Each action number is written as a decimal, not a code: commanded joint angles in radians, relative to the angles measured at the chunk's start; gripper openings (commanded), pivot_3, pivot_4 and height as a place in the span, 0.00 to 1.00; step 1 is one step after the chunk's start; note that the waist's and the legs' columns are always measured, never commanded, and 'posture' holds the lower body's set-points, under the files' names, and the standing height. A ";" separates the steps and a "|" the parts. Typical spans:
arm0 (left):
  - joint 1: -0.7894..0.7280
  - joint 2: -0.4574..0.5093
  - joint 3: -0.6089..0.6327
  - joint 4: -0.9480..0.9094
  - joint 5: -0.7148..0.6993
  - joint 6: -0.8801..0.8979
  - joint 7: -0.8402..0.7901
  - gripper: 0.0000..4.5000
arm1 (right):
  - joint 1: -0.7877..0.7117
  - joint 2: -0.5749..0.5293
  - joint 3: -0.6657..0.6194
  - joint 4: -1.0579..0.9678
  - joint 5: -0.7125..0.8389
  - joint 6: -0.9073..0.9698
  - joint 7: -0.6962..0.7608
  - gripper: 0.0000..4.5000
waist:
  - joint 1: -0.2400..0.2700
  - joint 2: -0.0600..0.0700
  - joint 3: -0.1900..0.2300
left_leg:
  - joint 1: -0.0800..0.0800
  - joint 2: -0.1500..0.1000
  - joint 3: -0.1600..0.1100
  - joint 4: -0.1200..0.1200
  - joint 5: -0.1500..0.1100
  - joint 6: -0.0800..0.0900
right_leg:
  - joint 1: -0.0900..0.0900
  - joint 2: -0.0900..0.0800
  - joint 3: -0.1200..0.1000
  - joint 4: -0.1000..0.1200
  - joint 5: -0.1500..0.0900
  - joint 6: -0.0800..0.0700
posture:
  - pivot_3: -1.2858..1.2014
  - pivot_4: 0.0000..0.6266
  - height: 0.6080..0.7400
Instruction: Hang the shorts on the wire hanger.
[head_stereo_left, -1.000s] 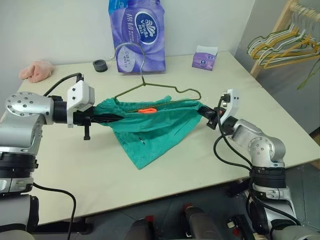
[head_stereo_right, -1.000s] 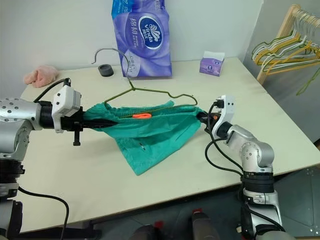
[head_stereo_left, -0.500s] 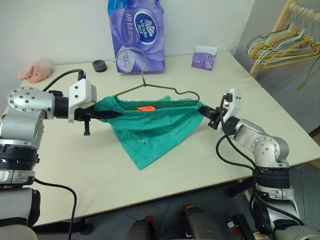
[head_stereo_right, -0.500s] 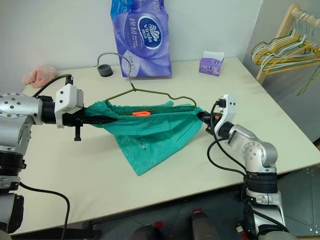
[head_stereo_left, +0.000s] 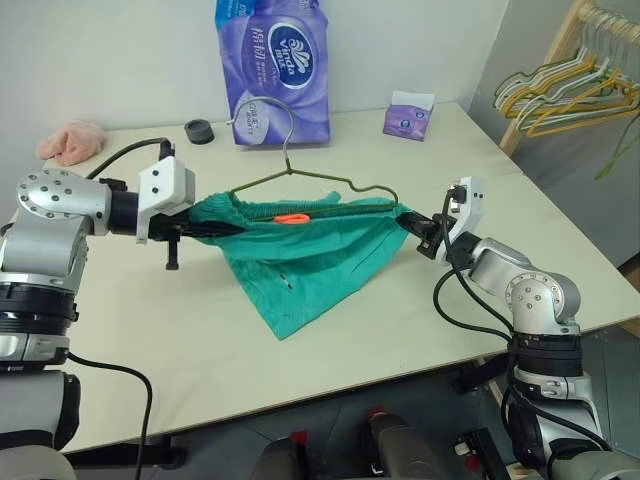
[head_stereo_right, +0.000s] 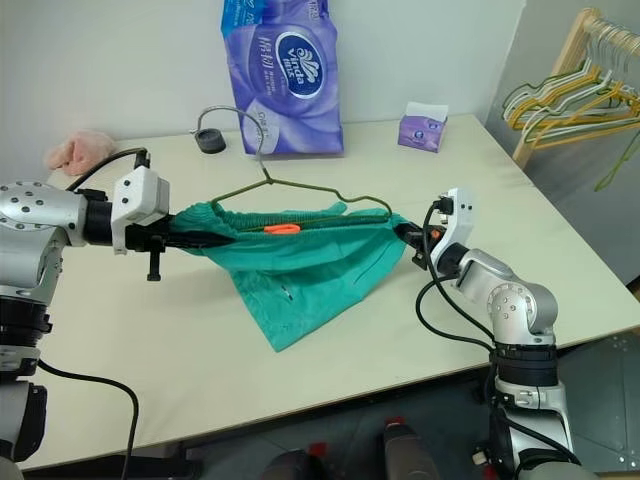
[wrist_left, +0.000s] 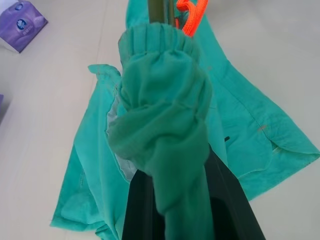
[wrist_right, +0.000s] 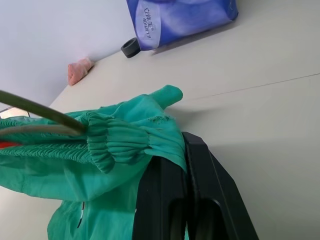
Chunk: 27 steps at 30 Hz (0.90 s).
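Both grippers, left (head_stereo_left: 205, 229) & right (head_stereo_left: 412, 222), stay pinched on the shorts (head_stereo_left: 300, 255) waistband, now stretched tauter along the wire hanger (head_stereo_left: 300, 180); waistband's already around the wire.

Head stereo pair looks forward-down over table (head_stereo_left: 330, 350), both sharing whole scene. Wrist cameras sit close behind own fingers, facing inward along stretched shorts (wrist_left: 165, 130) toward each other.
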<state>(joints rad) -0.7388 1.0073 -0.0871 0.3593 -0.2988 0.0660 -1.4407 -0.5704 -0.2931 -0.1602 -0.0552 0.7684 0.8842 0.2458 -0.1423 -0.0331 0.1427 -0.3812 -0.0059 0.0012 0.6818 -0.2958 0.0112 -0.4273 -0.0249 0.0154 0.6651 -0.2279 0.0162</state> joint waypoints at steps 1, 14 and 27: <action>0.006 0.133 0.035 0.093 0.113 -0.010 0.021 0.00 | 0.006 -0.103 -0.205 0.018 -0.054 -0.060 -0.114 0.00 | 0.000 0.000 0.000 | 0.000 0.000 0.000 0.000 0.000 0.000 | 0.000 0.000 0.000 0.000 0.000 0.000 | 0.45 0.16 1.00; -0.102 0.123 -0.045 0.265 0.255 -0.172 0.178 0.00 | 0.039 -0.131 -0.198 -0.129 0.011 -0.008 -0.096 0.00 | 0.002 0.000 0.000 | 0.000 0.000 0.000 0.000 0.000 0.000 | 0.000 0.000 0.000 0.000 0.000 0.000 | 0.44 0.16 1.00; -0.108 0.078 -0.008 0.180 0.102 -0.032 0.096 0.00 | 0.062 -0.179 -0.135 -0.143 -0.017 -0.001 -0.103 0.00 | 0.001 0.000 0.000 | -0.001 0.000 0.000 0.000 0.000 0.000 | 0.000 0.000 0.000 0.000 0.000 0.000 | 0.44 0.17 1.00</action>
<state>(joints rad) -0.8435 1.0161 -0.1855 0.4743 -0.2254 -0.0367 -1.3557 -0.5266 -0.4011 -0.1495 -0.2308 0.8426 0.9334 0.2286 -0.1412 -0.0331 0.1427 -0.3817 -0.0060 0.0014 0.6818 -0.2958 0.0114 -0.4273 -0.0245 0.0153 0.6647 -0.2280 0.0164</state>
